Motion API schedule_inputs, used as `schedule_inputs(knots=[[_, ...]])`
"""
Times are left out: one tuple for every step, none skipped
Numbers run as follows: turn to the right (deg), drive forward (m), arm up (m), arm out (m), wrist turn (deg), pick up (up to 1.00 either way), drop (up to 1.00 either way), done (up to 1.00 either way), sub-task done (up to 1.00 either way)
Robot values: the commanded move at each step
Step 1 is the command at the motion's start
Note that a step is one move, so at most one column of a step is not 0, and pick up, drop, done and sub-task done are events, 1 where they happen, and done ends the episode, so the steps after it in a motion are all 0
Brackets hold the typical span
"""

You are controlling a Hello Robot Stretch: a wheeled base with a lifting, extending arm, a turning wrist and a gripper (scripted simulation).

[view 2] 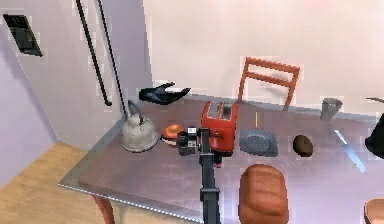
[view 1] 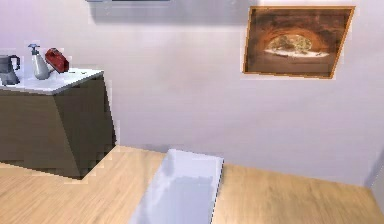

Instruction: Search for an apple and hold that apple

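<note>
A small red-brown round thing (view 2: 173, 130) lies on the metal table (view 2: 120, 170), between a grey kettle (view 2: 137, 131) and a red toaster (view 2: 221, 123). It is too small to name as an apple. The arm's dark bar rises from the arm side view's bottom edge, and the gripper (view 2: 182, 138) ends right by that round thing. I cannot tell whether the gripper holds anything, nor whether it touches the round thing.
The table also bears a brown loaf (view 2: 263, 192), a dark square pan (view 2: 258, 142), a brown lump (view 2: 303, 146), a cup (view 2: 331, 107) and a black curved thing (view 2: 163, 95). A wooden chair (view 2: 268, 78) stands behind it. The forward view has a counter (view 1: 55, 115), a painting (view 1: 298, 41) and a pale block (view 1: 180, 190).
</note>
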Motion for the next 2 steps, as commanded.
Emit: schedule_inputs(knots=[[0.0, 0.0, 0.1, 0.0, 0.0, 0.0, 0.0, 0.0, 0.0], [0.0, 0.0, 0.0, 0.0, 0.0, 0.0, 0.0, 1.0, 0.0]])
